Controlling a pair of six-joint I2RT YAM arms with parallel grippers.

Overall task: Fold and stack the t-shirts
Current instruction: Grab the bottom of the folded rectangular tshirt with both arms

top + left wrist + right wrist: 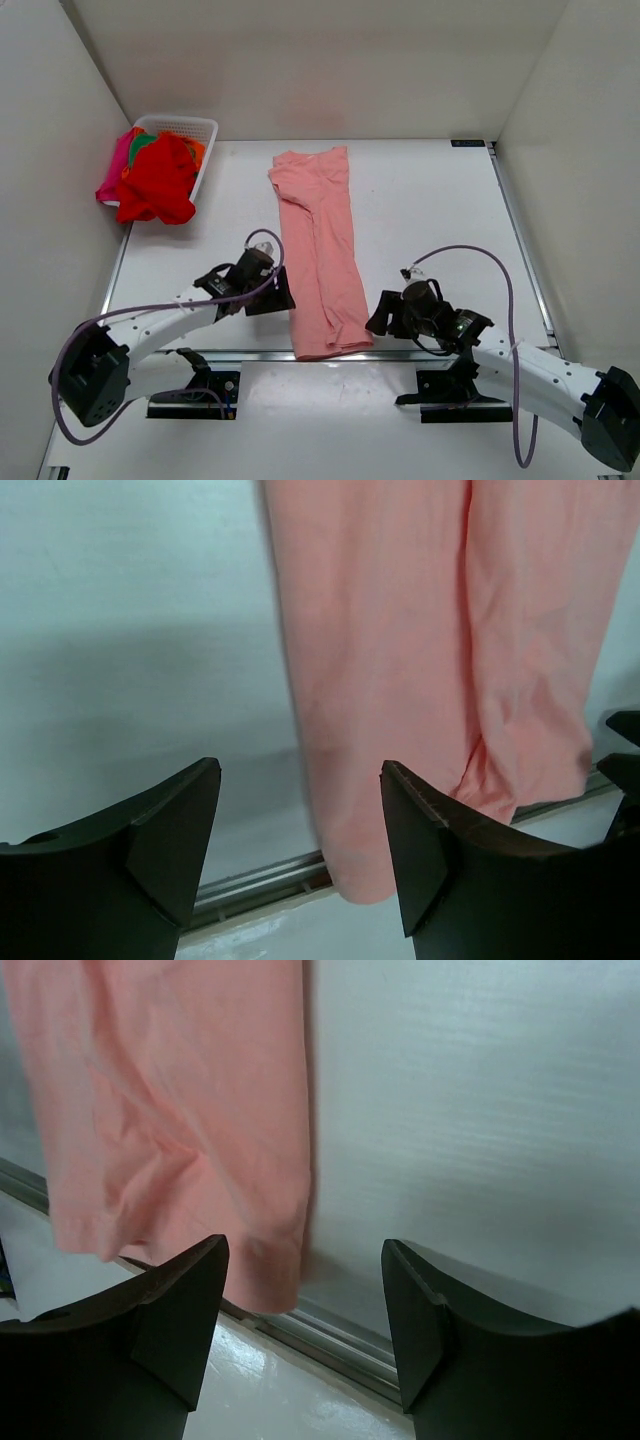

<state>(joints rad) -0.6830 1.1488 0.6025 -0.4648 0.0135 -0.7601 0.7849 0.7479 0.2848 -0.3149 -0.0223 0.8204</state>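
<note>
Left gripper [272, 296] and right gripper [383, 314] both gape, holding nothing, flanking the pink shirt [320, 260].
We judge the task barely begun; the pink shirt lies on the table [430, 200] as a long narrow strip, sides folded in, not yet folded crosswise; the red shirt [160, 185] and other shirts [112, 175] sit heaped in the basket [205, 124], unfolded, nothing stacked; only the top view shows that basket, while our wrist views show the strip's near end lapping over the edge rail [330, 1335].
</note>
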